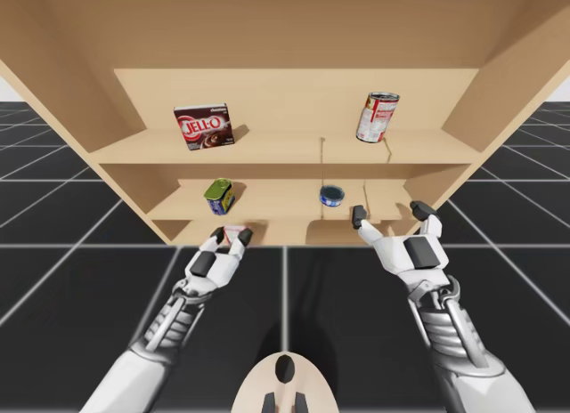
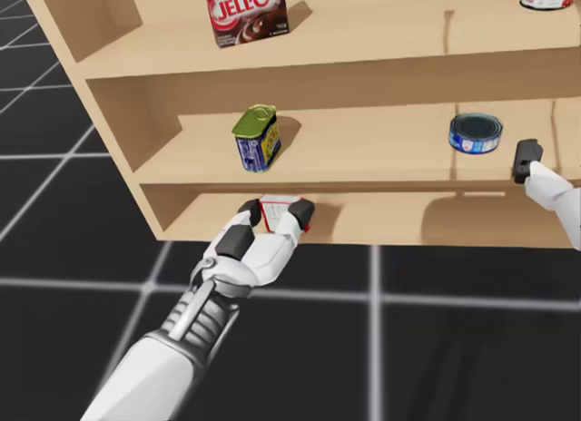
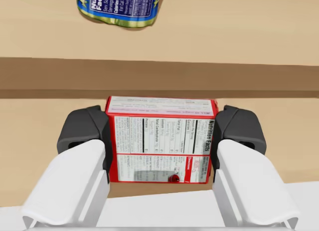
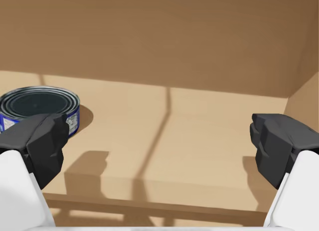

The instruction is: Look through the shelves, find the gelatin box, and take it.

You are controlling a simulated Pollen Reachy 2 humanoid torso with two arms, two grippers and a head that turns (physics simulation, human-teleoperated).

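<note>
A small red box (image 3: 162, 141) with white printed panels lies at the front of the lowest shelf (image 2: 399, 223). My left gripper (image 3: 160, 136) is shut on it, one dark finger pressed against each side. The high view shows the red box (image 1: 233, 230) in my left gripper (image 1: 230, 238) at the shelf's lower left. In the head view the red box (image 2: 280, 210) sits between that gripper's fingers (image 2: 248, 212). My right gripper (image 1: 392, 215) stands open at the middle shelf's right part, holding nothing. Seen from the right wrist, the right gripper (image 4: 159, 141) has a flat blue can (image 4: 42, 109) beyond one finger.
A dark brown box (image 1: 205, 126) and a red-and-white can (image 1: 378, 117) stand on the top shelf. A blue tin with a green top (image 1: 219, 197) and the flat blue can (image 1: 332, 195) sit on the middle shelf. Wooden side walls (image 1: 512, 84) flank the shelves.
</note>
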